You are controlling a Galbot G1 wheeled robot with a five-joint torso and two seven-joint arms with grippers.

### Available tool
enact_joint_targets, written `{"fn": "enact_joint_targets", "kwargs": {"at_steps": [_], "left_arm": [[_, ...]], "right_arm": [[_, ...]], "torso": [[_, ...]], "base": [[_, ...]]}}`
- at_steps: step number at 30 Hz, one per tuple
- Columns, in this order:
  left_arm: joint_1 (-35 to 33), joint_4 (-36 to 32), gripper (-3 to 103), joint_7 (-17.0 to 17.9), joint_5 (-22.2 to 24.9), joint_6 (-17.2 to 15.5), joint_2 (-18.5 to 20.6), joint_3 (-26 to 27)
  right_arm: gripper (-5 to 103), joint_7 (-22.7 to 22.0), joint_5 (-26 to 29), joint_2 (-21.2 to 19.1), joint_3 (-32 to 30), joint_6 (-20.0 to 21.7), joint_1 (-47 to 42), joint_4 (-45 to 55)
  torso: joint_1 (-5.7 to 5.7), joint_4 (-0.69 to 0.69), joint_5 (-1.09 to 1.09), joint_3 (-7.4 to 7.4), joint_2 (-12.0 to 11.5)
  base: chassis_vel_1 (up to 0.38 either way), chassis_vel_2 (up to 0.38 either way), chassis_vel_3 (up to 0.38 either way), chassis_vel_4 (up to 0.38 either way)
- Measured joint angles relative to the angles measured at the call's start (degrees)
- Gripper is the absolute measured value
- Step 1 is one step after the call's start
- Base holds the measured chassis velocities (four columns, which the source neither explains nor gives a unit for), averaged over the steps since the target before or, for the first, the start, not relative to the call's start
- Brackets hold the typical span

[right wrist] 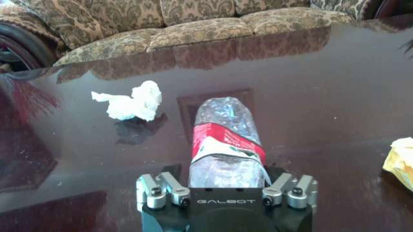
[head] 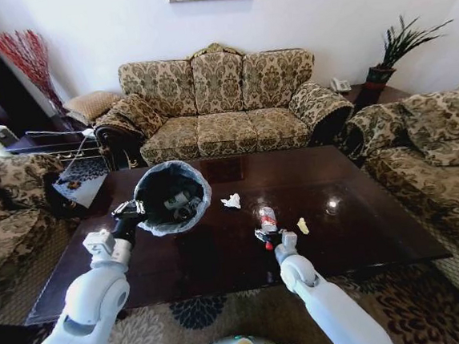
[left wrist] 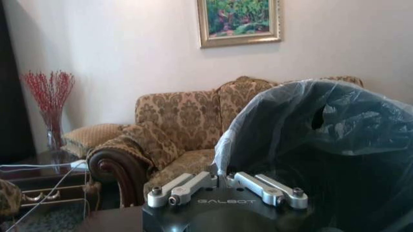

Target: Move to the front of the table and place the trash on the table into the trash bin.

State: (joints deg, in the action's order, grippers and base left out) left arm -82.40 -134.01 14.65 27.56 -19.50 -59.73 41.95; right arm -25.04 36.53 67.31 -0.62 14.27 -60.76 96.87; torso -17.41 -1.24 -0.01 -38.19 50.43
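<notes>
Now your right gripper [head: 267,235] is low over the table [head: 363,233], near its front edge, jaws closing on the bottle [right wrist: 224,140], which lies between them with its base pointing toward the sofa [head: 222,108]. Your left gripper [head: 126,215] holds the bin [head: 172,197] at its rim, jaws pressed on the liner, bin tipped with its mouth facing you; some trash already sits inside. Crumpled paper [right wrist: 129,100] lies on the table between bin and bottle. Just right of the bottle rests a yellow scrap [right wrist: 400,159].
</notes>
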Motion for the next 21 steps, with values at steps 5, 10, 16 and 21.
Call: {"fn": "enact_joint_targets", "kwargs": {"at_steps": [5,10,16,21], "left_arm": [[0.6,0.7,1,0.0,0.2,0.0,0.4,-0.1],[1.0,1.0,1,0.0,0.4,0.0,0.7,-0.2],[1.1,1.2,1,-0.1,0.5,0.0,1.0,-0.3],[1.2,1.7,1,-0.6,0.5,0.0,1.3,-1.3]], "right_arm": [[62,0.0,-0.2,0.1,0.2,-0.2,0.4,-0.4],[45,0.0,-0.8,0.0,0.1,-0.7,0.5,-0.1],[36,0.0,-2.1,-2.8,0.8,-1.2,1.9,7.5],[23,-1.0,2.7,-10.4,5.7,0.1,12.9,18.1]], "torso": [[0.00,0.00,0.00,0.00,0.0],[0.00,0.00,0.02,0.00,0.0],[0.00,0.01,0.01,0.00,0.0],[0.00,-0.01,-0.01,0.00,0.0]], "base": [[0.000,0.000,0.000,0.000],[0.000,0.000,0.000,0.000],[0.000,0.000,0.000,0.000],[0.000,0.000,0.000,0.000]]}}
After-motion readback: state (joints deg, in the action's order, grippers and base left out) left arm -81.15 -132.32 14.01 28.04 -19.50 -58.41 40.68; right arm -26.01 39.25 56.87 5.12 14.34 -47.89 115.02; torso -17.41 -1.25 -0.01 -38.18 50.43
